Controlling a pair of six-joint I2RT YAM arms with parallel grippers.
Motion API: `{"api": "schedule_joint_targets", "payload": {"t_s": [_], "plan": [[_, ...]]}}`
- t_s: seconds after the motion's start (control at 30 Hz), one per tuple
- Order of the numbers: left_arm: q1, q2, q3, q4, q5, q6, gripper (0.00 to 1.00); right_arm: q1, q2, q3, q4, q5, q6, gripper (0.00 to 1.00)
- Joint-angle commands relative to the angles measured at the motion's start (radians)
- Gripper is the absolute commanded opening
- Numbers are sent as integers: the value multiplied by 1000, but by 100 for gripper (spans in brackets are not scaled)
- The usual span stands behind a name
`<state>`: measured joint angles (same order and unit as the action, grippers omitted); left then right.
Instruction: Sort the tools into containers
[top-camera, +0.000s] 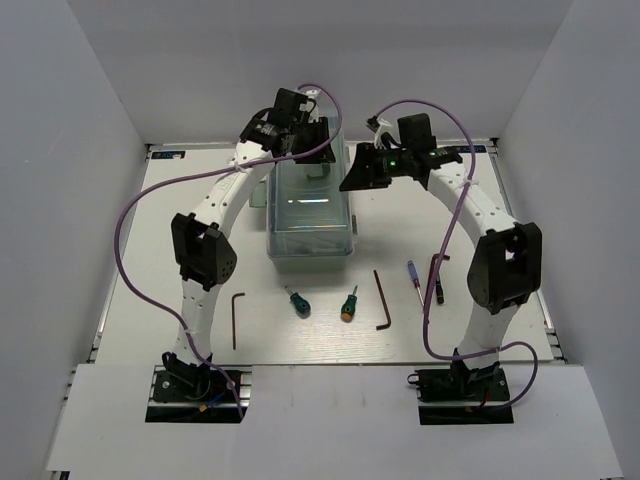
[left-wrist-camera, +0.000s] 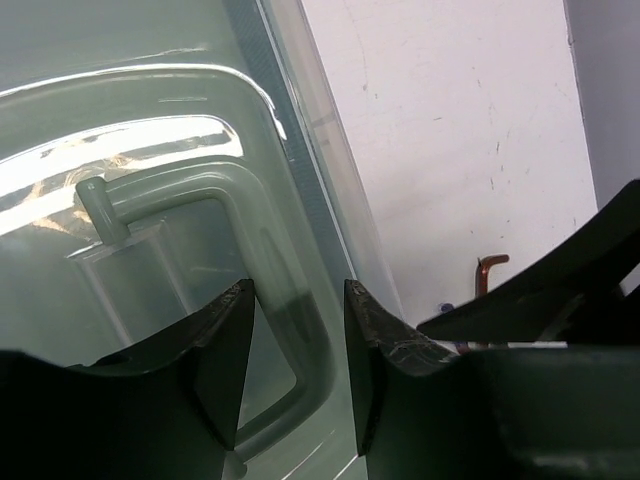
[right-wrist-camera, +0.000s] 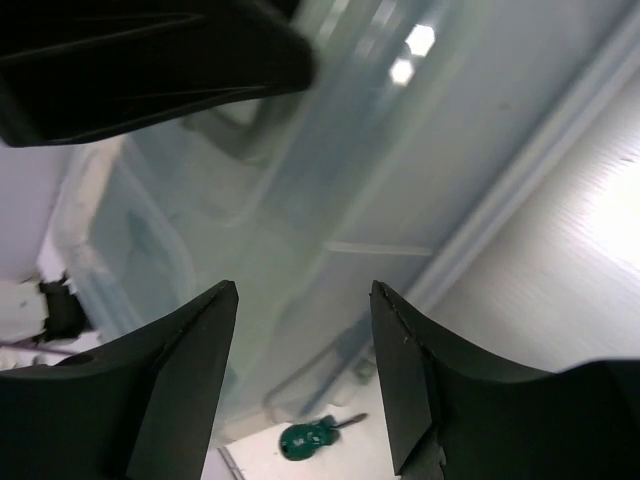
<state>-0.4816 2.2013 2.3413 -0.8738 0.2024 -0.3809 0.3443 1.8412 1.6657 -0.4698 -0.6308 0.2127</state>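
Observation:
The toolbox, pale green with a clear lid, stands mid-table. My left gripper is open over its far end. In the left wrist view the gripper has one limb of the lid's handle between its fingers, which are not closed on it. My right gripper is open beside the middle of the box's right side, and in the right wrist view the gripper is above the lid. On the table lie two stubby green screwdrivers, hex keys, and a blue-handled screwdriver.
A dark thin tool lies by the right arm's elbow, partly hidden. One stubby screwdriver shows in the right wrist view. A hex key tip shows in the left wrist view behind the right gripper's dark body. White walls enclose the table.

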Motion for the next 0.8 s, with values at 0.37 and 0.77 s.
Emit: {"api": "schedule_joint_targets", "payload": {"t_s": [0.37,0.77], "plan": [[-51,55,-66,105,347,-116,50,24,26,9,13,-116,14,62],[-32,1,-148,272,454,-213,47,22,59,35,-49,-87,-22,62]]}}
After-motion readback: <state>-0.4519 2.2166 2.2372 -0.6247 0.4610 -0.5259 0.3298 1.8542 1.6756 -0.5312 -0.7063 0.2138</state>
